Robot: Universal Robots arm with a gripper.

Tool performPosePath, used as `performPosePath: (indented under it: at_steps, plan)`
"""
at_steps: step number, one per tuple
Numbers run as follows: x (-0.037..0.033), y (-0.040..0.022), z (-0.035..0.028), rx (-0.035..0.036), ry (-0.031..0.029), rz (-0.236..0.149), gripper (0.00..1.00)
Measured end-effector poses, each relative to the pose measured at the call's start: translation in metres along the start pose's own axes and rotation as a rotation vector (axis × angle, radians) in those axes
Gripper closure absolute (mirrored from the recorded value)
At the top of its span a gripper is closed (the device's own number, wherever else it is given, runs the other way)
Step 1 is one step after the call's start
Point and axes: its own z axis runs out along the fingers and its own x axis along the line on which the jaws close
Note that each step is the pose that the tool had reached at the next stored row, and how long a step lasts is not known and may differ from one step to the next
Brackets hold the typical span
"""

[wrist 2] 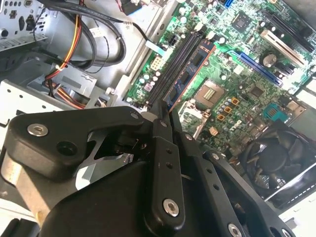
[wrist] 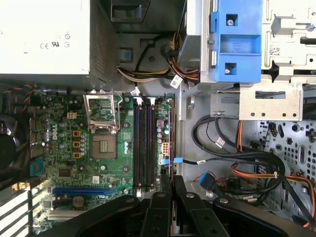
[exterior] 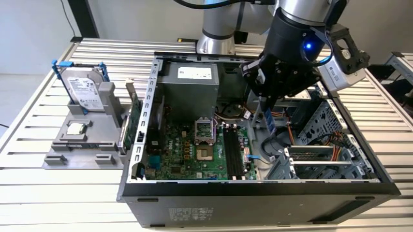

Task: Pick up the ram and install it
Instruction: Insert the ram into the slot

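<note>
The ram [exterior: 270,120] is a thin stick held on edge, hanging down from my gripper [exterior: 266,104] inside the open computer case [exterior: 258,191]. My gripper is shut on it. In the second wrist view the ram [wrist 2: 190,74] runs out from the closed fingertips [wrist 2: 159,123] with an orange edge and bluish chips. In the first wrist view the ram [wrist: 171,143] shows as a narrow line. It hovers above the motherboard [exterior: 181,154], just beside the black memory slots [exterior: 235,154] [wrist: 143,143] [wrist 2: 170,69] on the exterior view's right, not touching them.
A blue-framed hard drive [exterior: 87,89] and a small processor [exterior: 76,129] sit on a grey stand [exterior: 84,157] outside the case. A green expansion card [exterior: 132,123] stands beside it. The case holds a power supply [exterior: 190,82], a processor socket [exterior: 205,137], loose cables [wrist: 237,168] and a drive cage [exterior: 322,140].
</note>
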Motion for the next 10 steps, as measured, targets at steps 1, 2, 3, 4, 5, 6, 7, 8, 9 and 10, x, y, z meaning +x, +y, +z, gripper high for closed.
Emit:
performPosePath:
  at_steps: [1,2,3,4,5,6,7,8,9,10]
  plan:
    - [0.0000,0.0000,0.0002,0.0001,0.0000,0.000,1.00]
    - [0.0000,0.0000,0.0004,0.0000,0.0000,0.000,1.00]
    - [0.0000,0.0000,0.0006,0.0000,0.0000,0.000,1.00]
    - [0.0000,0.0000,0.0008,0.0000,0.0000,0.000,1.00]
    - [0.0000,0.0000,0.0010,0.0000,0.0000,0.000,1.00]
    - [0.0000,0.0000,0.0012,0.0000,0.0000,0.000,1.00]
    - [0.0000,0.0000,0.0016,0.0001,0.0000,0.000,1.00]
    - [0.0000,0.0000,0.0023,0.0000,0.0000,0.000,1.00]
    - [0.0000,0.0000,0.0025,0.0000,0.0000,0.000,1.00]
    - [0.0000,0.0000,0.0026,0.0001,0.0000,0.000,1.00]
